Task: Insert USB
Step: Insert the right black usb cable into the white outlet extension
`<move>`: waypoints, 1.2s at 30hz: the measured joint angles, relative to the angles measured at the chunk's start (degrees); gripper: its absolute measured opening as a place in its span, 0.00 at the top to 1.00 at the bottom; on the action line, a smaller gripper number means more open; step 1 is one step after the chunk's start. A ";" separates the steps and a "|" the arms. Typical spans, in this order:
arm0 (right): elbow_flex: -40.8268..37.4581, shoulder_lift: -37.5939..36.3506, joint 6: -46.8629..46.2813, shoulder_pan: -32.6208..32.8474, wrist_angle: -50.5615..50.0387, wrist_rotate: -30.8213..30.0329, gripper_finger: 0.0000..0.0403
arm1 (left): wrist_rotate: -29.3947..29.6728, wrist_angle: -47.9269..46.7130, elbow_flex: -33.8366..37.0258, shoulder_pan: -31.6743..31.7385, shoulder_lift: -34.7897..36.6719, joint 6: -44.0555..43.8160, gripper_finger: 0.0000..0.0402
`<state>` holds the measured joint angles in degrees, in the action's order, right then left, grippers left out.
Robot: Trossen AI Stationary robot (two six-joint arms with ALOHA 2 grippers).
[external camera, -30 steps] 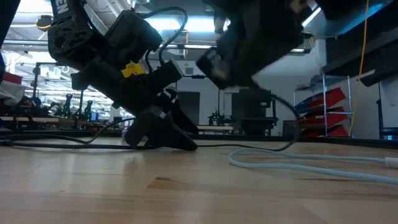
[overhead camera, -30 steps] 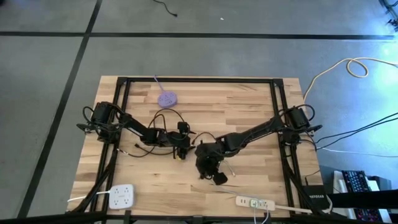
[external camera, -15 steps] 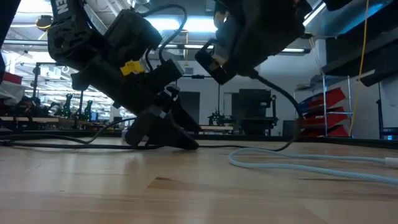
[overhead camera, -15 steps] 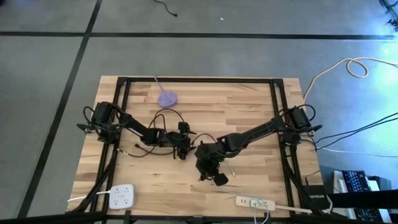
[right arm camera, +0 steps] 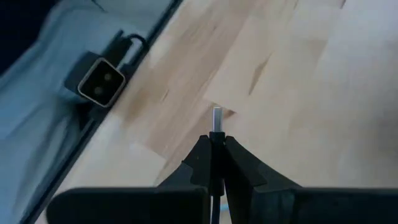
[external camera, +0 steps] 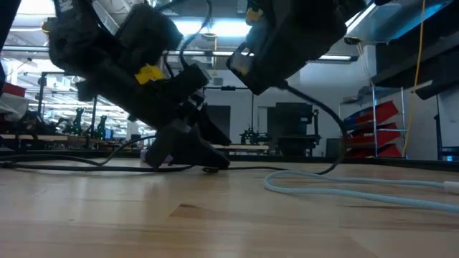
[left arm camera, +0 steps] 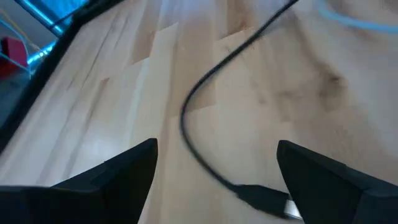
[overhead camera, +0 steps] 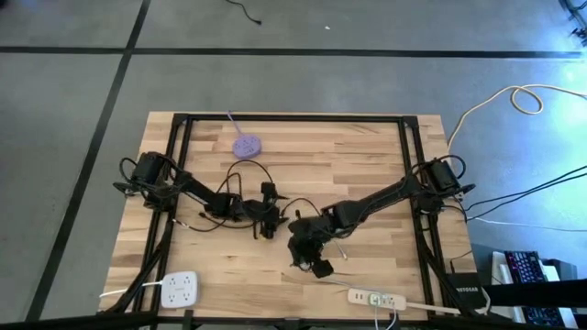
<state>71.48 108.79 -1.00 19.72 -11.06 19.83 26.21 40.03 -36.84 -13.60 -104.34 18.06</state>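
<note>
My right gripper (overhead camera: 315, 263) hovers over the middle of the table, toward its near edge, shut on a USB plug whose silver tip (right arm camera: 216, 116) pokes out past the fingertips. My left gripper (left arm camera: 214, 155) is open and low over the table just left of it (overhead camera: 269, 224). A black cable (left arm camera: 199, 106) lies on the wood between the left fingers, and its plug end (left arm camera: 264, 199) rests near one finger without visibly touching it. A pale blue cable (external camera: 344, 190) lies slack on the table. My right gripper pinches the USB plug between its two fingers (right arm camera: 202, 155), just behind the silver tip (right arm camera: 216, 127). The fingers slant down toward the table and lie along the plug. The plug is lifted clear of the wood, with its tip pointing ahead of the fingers.
A purple disc (overhead camera: 246, 145) lies at the far side. A white power block (overhead camera: 180, 289) sits near the front left and a power strip (overhead camera: 376, 298) near the front right. Black frame rails (overhead camera: 293, 118) edge the table, and a small camera (right arm camera: 99, 81) sits at its near edge.
My right gripper has drifted a little toward the table's near edge, still shut on the plug. My left gripper has risen slightly and swung a little, staying open.
</note>
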 joint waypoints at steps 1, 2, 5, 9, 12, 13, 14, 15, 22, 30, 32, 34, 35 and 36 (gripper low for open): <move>0.00 0.00 0.73 0.98 0.08 -0.98 1.00 | 0.85 0.34 0.00 -1.51 1.54 -0.26 0.22; 0.00 0.00 1.55 1.84 0.22 -2.14 1.00 | 2.02 0.80 -0.07 -3.05 3.04 -0.63 0.22; 0.00 -0.26 4.20 3.86 -0.17 -5.89 1.00 | 6.57 -1.84 -0.14 -6.70 7.22 -1.97 0.22; -0.38 -0.90 6.96 4.95 -0.46 -8.44 1.00 | 7.79 -6.33 -0.02 -11.21 12.96 -7.56 0.22; -4.87 -0.90 7.69 5.84 1.89 -7.88 1.00 | 8.64 -7.52 -0.07 -14.74 16.59 -11.58 0.22; -7.47 -1.18 7.53 5.84 4.60 -6.37 1.00 | 9.80 -8.19 -0.08 -15.87 17.73 -12.14 0.22; -10.37 -1.83 6.67 5.72 8.16 -4.14 1.00 | 11.66 -8.90 -0.06 -16.98 18.92 -12.88 0.22; -13.24 -2.85 5.49 5.30 12.73 -2.45 1.00 | 13.68 -8.72 -0.04 -17.97 19.97 -13.24 0.22; -24.74 -8.83 6.84 5.15 23.03 -2.95 1.00 | 28.90 -9.41 -0.10 -23.61 25.46 -10.69 0.22; -29.30 -9.11 20.05 -2.58 26.65 5.47 1.00 | 37.01 -8.01 -0.09 -21.15 26.10 -8.80 0.22; -29.73 -9.11 23.26 -4.46 27.55 7.73 1.00 | 37.01 -8.26 -0.09 -20.09 26.10 -10.85 0.22; -29.99 -9.11 26.78 -6.34 27.26 10.37 1.00 | 36.99 -9.42 -0.09 -18.94 26.10 -14.90 0.22; -29.99 -9.11 28.73 -7.34 27.12 12.14 1.00 | 37.01 -10.80 -0.09 -18.27 26.10 -17.74 0.22; -29.99 -9.11 30.79 -8.30 26.92 14.09 1.00 | 37.01 -12.76 -0.09 -17.58 26.06 -21.36 0.22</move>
<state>41.50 99.68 29.79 11.42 15.86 33.93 63.21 27.27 -36.93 -31.18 -78.28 -3.29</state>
